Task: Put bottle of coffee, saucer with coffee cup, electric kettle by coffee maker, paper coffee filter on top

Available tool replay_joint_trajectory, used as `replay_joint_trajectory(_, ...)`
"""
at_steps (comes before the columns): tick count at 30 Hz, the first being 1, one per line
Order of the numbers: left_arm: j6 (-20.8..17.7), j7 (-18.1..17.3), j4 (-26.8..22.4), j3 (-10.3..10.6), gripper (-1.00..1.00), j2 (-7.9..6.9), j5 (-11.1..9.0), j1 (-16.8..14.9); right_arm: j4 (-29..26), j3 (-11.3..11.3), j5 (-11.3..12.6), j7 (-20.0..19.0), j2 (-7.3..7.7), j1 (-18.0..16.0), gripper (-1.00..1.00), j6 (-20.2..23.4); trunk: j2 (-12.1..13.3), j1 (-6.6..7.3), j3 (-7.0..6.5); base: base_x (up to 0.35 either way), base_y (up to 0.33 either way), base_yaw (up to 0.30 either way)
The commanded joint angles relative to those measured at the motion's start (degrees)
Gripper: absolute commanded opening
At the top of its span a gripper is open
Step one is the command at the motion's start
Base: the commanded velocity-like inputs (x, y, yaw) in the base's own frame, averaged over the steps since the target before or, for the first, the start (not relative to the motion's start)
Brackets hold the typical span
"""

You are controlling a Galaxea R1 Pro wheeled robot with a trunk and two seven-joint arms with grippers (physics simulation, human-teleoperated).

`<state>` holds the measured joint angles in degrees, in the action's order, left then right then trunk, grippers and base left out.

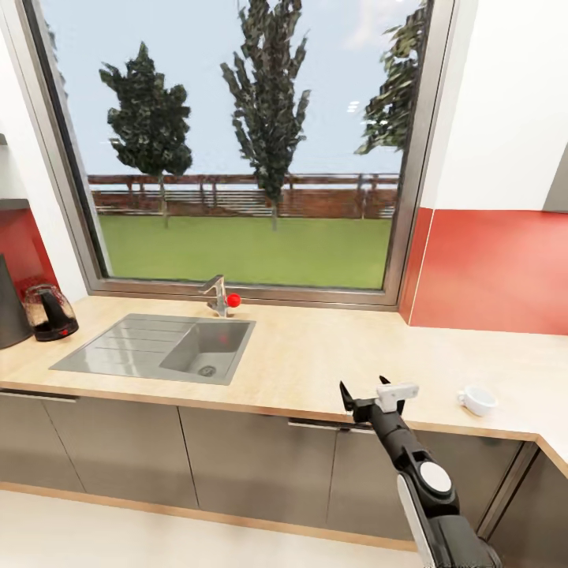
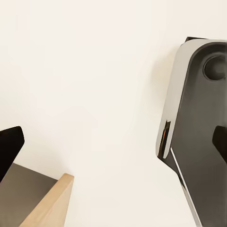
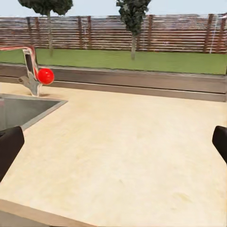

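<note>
Overhead, the right gripper (image 1: 371, 394) hung spread and empty over the countertop (image 1: 315, 359), the coffee cup (image 1: 478, 399) lying at its three o'clock, the electric kettle (image 1: 50, 312) and coffee maker (image 1: 9, 308) far at nine. Its wrist camera showed bare worktop ahead; swinging toward the cup before descending seemed wise. Whether the left claw was spread or closed was unclear.

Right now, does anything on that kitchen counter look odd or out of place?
Slightly: the coffee cup sits alone on the countertop with no saucer beneath it, across the sink from the electric kettle and coffee maker. Nothing looks spilled or damaged.
</note>
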<state>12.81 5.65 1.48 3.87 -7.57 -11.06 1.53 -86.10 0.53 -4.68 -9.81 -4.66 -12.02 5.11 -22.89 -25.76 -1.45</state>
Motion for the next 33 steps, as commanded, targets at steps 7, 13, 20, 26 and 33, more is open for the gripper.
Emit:
replay_joint_trajectory(7, 0.3, 0.1, 0.1, 0.4, 1.0, 0.03, -0.4, 0.0, 0.5, 0.1, -0.7, 8.3, -0.46, -7.9, 1.0, 5.4, 0.0, -0.02, 0.0, 0.0, 0.0, 0.0)
replay_joint_trajectory(13, 0.2, 0.1, 0.1, 0.4, 1.0, 0.0, -0.4, 0.1, 1.4, 0.3, -0.7, 18.5, -0.38, -12.8, 1.0, 10.3, 0.0, -0.02, 0.0, 0.0, 0.0, 0.0)
replay_joint_trajectory(20, 0.3, 0.1, 0.1, 0.4, 1.0, 0.0, -0.4, 0.0, 1.6, 6.6, -0.7, 24.0, 0.09, -16.3, 1.0, 11.9, 0.0, -0.02, 0.0, 0.0, 0.0, 0.0)
replay_joint_trajectory(26, 0.1, -0.3, 0.1, 0.5, 1.0, 0.1, -0.2, 0.0, 1.6, 8.0, -0.7, 24.4, -0.14, -16.7, 1.0, 12.2, 0.0, -0.02, 0.0, 0.0, 0.0, 0.0)
replay_joint_trajectory(33, -0.7, -0.7, 0.2, 0.5, 1.0, -0.03, 4.4, 0.0, 1.8, 8.1, -0.8, 24.5, -0.34, -16.7, 1.0, 12.4, 0.0, -0.02, 0.0, 0.0, 0.0, -0.082)
